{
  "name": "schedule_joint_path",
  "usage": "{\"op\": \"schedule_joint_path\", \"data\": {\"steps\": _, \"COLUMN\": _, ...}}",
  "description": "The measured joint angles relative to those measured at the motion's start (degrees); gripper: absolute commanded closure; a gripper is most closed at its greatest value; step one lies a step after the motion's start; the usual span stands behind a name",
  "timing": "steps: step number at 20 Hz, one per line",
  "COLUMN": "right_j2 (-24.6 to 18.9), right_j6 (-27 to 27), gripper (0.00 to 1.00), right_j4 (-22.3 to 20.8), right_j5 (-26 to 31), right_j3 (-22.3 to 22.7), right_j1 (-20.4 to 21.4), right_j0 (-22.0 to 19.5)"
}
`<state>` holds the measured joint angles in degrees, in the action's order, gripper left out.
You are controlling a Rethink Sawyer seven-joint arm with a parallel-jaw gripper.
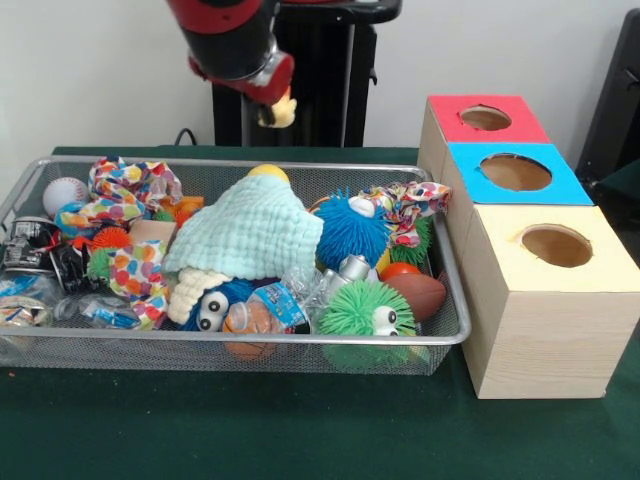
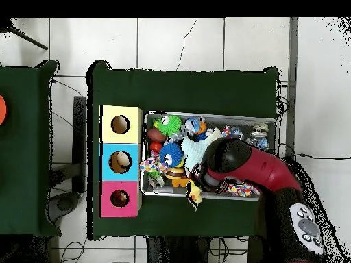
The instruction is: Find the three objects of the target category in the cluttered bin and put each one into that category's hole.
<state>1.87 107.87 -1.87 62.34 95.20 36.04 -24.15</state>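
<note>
The wire mesh bin (image 1: 300, 339) is full of toys: a baseball (image 1: 65, 195), a pale green cloth (image 1: 255, 235), a blue fuzzy ball (image 1: 350, 230), a green fuzzy ball (image 1: 352, 308), a brown football (image 1: 418, 295) and dotted cloths (image 1: 130, 190). My gripper (image 1: 278, 100) hangs above the bin's far rim, shut on a small yellow toy (image 1: 284, 111). In the overhead view the gripper (image 2: 194, 194) holds the yellow toy (image 2: 195, 199) over the bin's (image 2: 226, 116) robot-side rim. Three boxes with round holes stand beside the bin: red (image 1: 450, 115), blue (image 1: 470, 178), yellow (image 1: 500, 232).
In the overhead view the boxes stand in a row at the bin's left: yellow (image 2: 134, 116), blue (image 2: 134, 152), red (image 2: 134, 192). A tan object (image 2: 120, 161) shows inside the blue box's hole. Green cloth (image 1: 200, 430) covers the table. The robot's black pedestal (image 1: 315, 90) rises behind the bin.
</note>
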Motion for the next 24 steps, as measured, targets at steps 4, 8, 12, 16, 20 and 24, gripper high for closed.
{"op": "schedule_joint_path", "data": {"steps": 4, "right_j2": 1.1, "right_j6": 0.0, "gripper": 1.0, "right_j4": 2.2, "right_j5": -2.5, "right_j3": 6.4, "right_j1": 3.0, "right_j0": 1.7}}
{"op": "schedule_joint_path", "data": {"steps": 8, "right_j2": 2.0, "right_j6": 0.0, "gripper": 1.0, "right_j4": 6.7, "right_j5": -5.9, "right_j3": 13.9, "right_j1": 6.1, "right_j0": 3.4}}
{"op": "schedule_joint_path", "data": {"steps": 12, "right_j2": 2.6, "right_j6": 0.0, "gripper": 1.0, "right_j4": 10.0, "right_j5": -8.2, "right_j3": 18.9, "right_j1": 7.9, "right_j0": 4.5}}
{"op": "schedule_joint_path", "data": {"steps": 16, "right_j2": 2.8, "right_j6": 0.0, "gripper": 1.0, "right_j4": 13.5, "right_j5": -11.1, "right_j3": 23.8, "right_j1": 9.2, "right_j0": 5.3}}
{"op": "schedule_joint_path", "data": {"steps": 20, "right_j2": 2.8, "right_j6": 0.0, "gripper": 1.0, "right_j4": 18.2, "right_j5": -15.6, "right_j3": 28.6, "right_j1": 10.3, "right_j0": 5.7}}
{"op": "schedule_joint_path", "data": {"steps": 24, "right_j2": 2.1, "right_j6": 0.0, "gripper": 1.0, "right_j4": 25.0, "right_j5": -23.5, "right_j3": 34.2, "right_j1": 11.4, "right_j0": 6.0}}
